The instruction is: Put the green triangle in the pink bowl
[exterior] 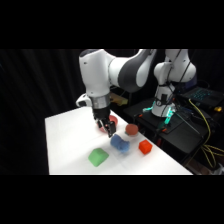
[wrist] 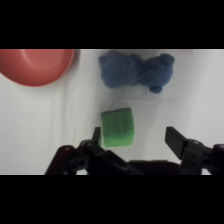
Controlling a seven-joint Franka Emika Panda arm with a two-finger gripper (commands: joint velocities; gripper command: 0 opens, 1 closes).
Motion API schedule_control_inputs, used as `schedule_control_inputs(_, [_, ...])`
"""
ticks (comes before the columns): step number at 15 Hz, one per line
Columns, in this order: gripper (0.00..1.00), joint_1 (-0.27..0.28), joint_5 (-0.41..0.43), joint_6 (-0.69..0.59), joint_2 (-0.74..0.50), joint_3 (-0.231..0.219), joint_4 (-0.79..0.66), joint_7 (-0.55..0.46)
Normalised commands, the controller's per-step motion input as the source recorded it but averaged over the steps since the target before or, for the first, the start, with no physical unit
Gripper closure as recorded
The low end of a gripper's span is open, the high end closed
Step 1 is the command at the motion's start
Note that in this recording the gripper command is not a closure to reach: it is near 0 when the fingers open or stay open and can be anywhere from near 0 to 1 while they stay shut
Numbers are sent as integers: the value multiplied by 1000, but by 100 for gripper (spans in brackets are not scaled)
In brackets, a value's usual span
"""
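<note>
Surface: white table [exterior: 70, 145] against a dark backdrop, with black equipment and cables beyond its far right edge.
Arm: white Franka arm reached over the table from the base at the upper right, coming down toward the far middle of the table.
Gripper: the gripper [exterior: 107, 128] hung above the table, in front of the pink bowl in the side view; in the wrist view its two fingers [wrist: 176, 140] stood apart with nothing between them.
Green triangle: the green triangle [exterior: 98, 157] lay flat on the table at the near side, free of the gripper; in the wrist view [wrist: 118, 127] it sat just past the left finger, nearer that one than the right.
Pink bowl: the pink bowl [exterior: 113, 120] sat at the far side of the table, mostly hidden behind the gripper in the side view; in the wrist view [wrist: 36, 66] it showed at the upper left corner, holding nothing in the part visible.
Blue plush toy: a lumpy blue plush toy lay between the green triangle and the bowl, apart from both.
Brownish-red block: a small round brownish-red block [exterior: 131, 130] lay right of the bowl.
Orange-red block: an orange-red block [exterior: 145, 147] lay near the table's right edge, right of the blue plush toy.
</note>
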Motion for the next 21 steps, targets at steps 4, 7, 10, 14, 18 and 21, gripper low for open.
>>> schedule_control_inputs(4, [0, 49, -161, -71, 392, 13, 451, -53])
schedule_control_inputs(7, [0, -42, -97, -107, 372, -8, 470, -205])
schedule_control_inputs(10, [0, -70, -84, -130, 368, -9, 487, -262])
schedule_control_inputs(14, [0, -83, -63, -177, 334, 4, 469, -275])
schedule_control_inputs(18, [0, -68, -33, -215, 263, 28, 375, -249])
schedule_control_inputs(21, [0, -56, 14, -242, 232, 70, 327, -235])
